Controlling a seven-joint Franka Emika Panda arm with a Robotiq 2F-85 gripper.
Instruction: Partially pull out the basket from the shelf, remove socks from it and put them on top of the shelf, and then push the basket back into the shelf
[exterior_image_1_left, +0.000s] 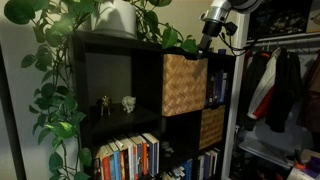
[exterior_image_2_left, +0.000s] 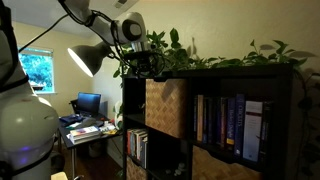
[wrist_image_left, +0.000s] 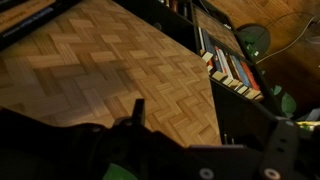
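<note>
The light tan woven basket (exterior_image_1_left: 184, 85) sits in an upper compartment of the black-brown shelf (exterior_image_1_left: 110, 60). Its front seems to stand slightly forward of the shelf face. Both exterior views show it (exterior_image_2_left: 165, 108). My gripper (exterior_image_1_left: 207, 42) hovers at the shelf's top edge, just above the basket's upper right corner, among plant leaves (exterior_image_2_left: 150, 66). The wrist view looks down past the shelf (wrist_image_left: 250, 120) to the floor. Only one dark finger (wrist_image_left: 138, 110) shows there, but the jaws are open. No socks are visible.
A trailing green plant (exterior_image_1_left: 60, 60) covers the shelf top. A darker golden-brown basket (exterior_image_1_left: 212, 127) sits one row lower. Books (exterior_image_1_left: 128, 157) fill the lower compartments. A white-framed closet with hanging clothes (exterior_image_1_left: 280, 85) stands beside the shelf. A lamp (exterior_image_2_left: 88, 58) and a desk (exterior_image_2_left: 85, 125) stand behind.
</note>
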